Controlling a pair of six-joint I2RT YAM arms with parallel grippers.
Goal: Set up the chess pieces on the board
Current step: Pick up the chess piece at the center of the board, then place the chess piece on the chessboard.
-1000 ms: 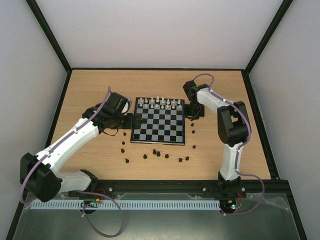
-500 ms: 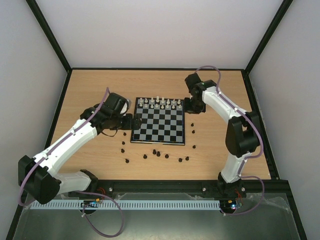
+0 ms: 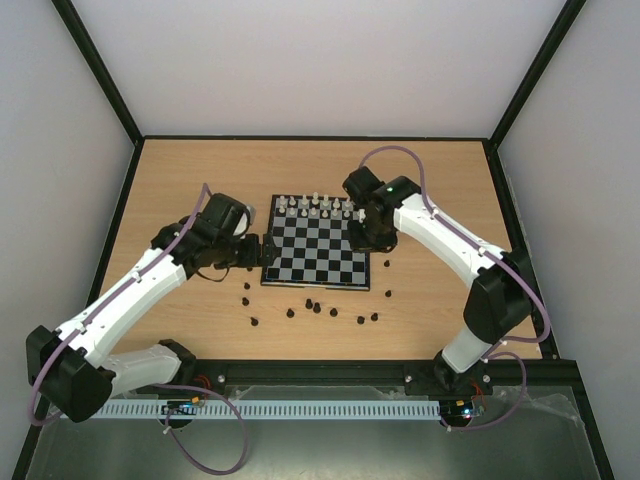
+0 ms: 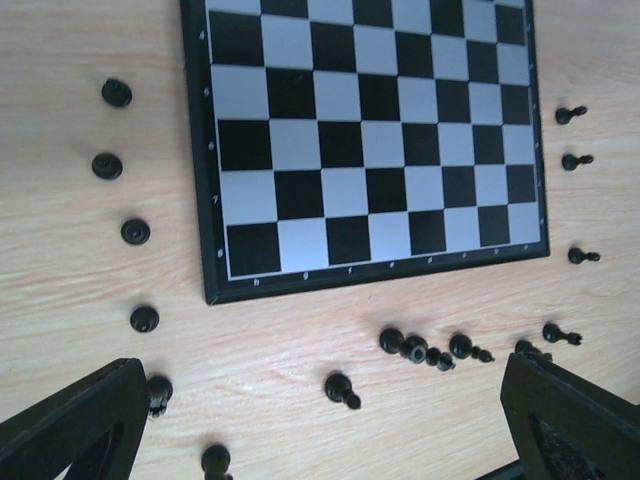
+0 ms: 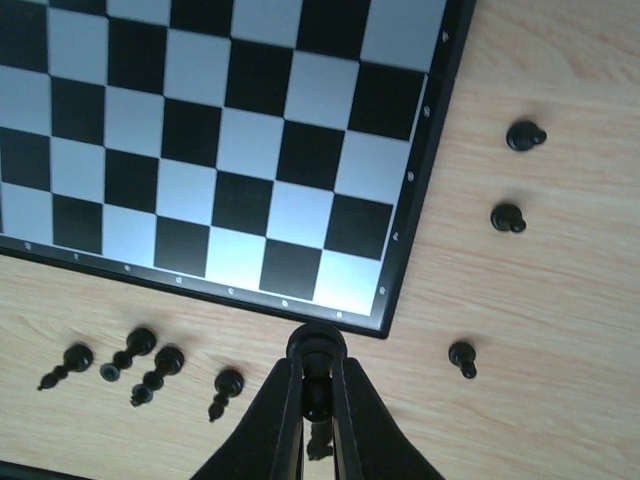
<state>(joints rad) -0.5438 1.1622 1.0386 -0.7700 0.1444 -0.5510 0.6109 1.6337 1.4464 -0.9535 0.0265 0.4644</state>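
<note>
The board (image 3: 316,262) lies mid-table with white chess pieces (image 3: 318,207) lined along its far rows. Black chess pieces (image 3: 312,305) lie scattered on the wood near its front and at both sides. My right gripper (image 3: 362,232) hangs over the board's right edge. In the right wrist view that gripper (image 5: 317,395) is shut on a black piece (image 5: 318,345), above the wood just off a corner of the board (image 5: 230,150). My left gripper (image 3: 255,250) is at the board's left edge. In the left wrist view it (image 4: 322,385) stands wide open above a fallen black piece (image 4: 340,388).
Black pieces (image 4: 120,165) stand in a row along one side of the board (image 4: 370,140), and more (image 4: 430,350) lie toppled near its corner. Three black pieces (image 5: 508,217) sit on the wood on the other side. A dark raised rim (image 3: 130,215) bounds the table.
My right arm has swung left from beside the board to over its right edge, jaws staying shut. My left arm has drawn back slightly toward the left.
</note>
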